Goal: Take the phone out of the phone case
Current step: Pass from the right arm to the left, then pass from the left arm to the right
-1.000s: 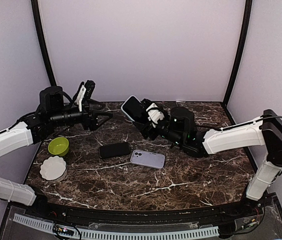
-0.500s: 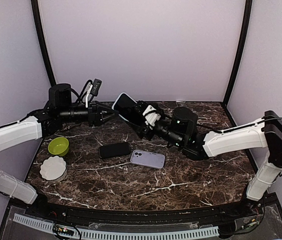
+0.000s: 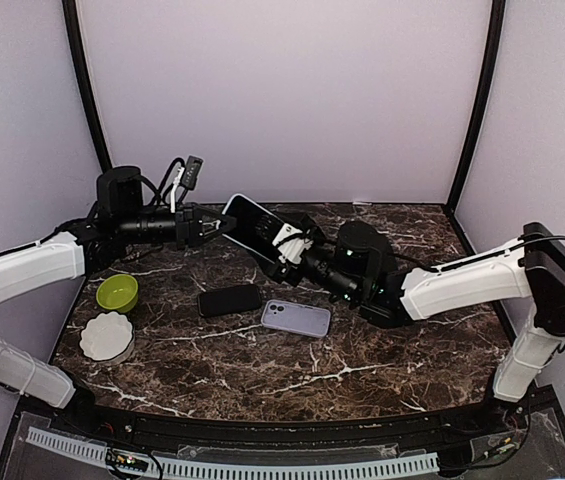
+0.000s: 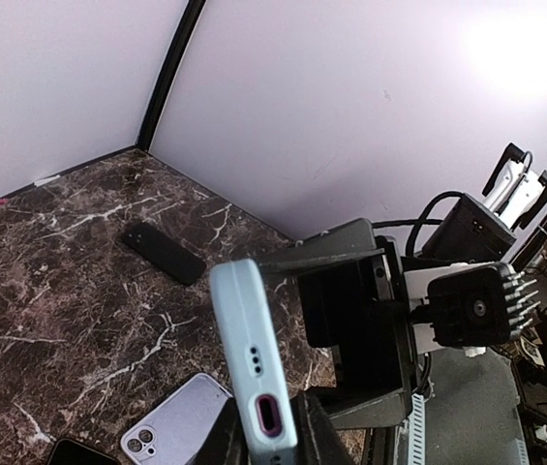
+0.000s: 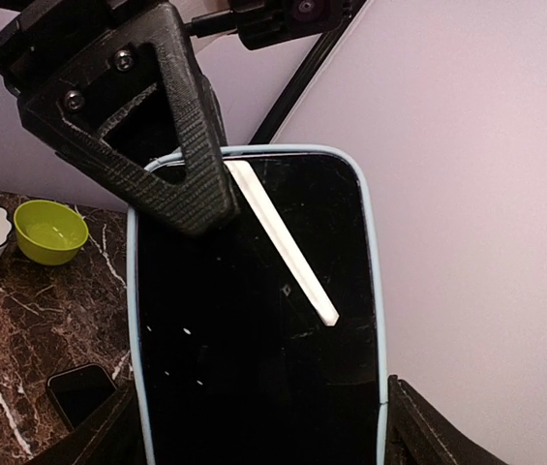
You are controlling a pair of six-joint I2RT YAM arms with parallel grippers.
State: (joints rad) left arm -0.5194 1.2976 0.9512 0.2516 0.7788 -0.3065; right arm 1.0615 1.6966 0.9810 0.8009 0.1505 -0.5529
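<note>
The phone (image 3: pixel 250 222), black screen in a pale blue phone case (image 5: pixel 374 291), is held in the air over the back of the table. My right gripper (image 3: pixel 284 245) is shut on it across its width, one finger at each long side (image 5: pixel 263 426). My left gripper (image 3: pixel 217 228) reaches in from the left and is shut on the case's far end. In the left wrist view that end of the case (image 4: pixel 249 349), with its port hole, sits between the left gripper (image 4: pixel 271 441) fingers. One left finger (image 5: pixel 157 145) overlaps the screen's upper left corner.
A black phone (image 3: pixel 229 300) and a lilac phone or case lying face down (image 3: pixel 296 318) rest on the marble table below. A green bowl (image 3: pixel 117 292) and a white scalloped dish (image 3: pixel 107 336) sit at the left. Walls enclose the back and sides.
My left gripper moved right to the raised phone and closed on its end. The right arm carried the phone a little to the left, towards it.
</note>
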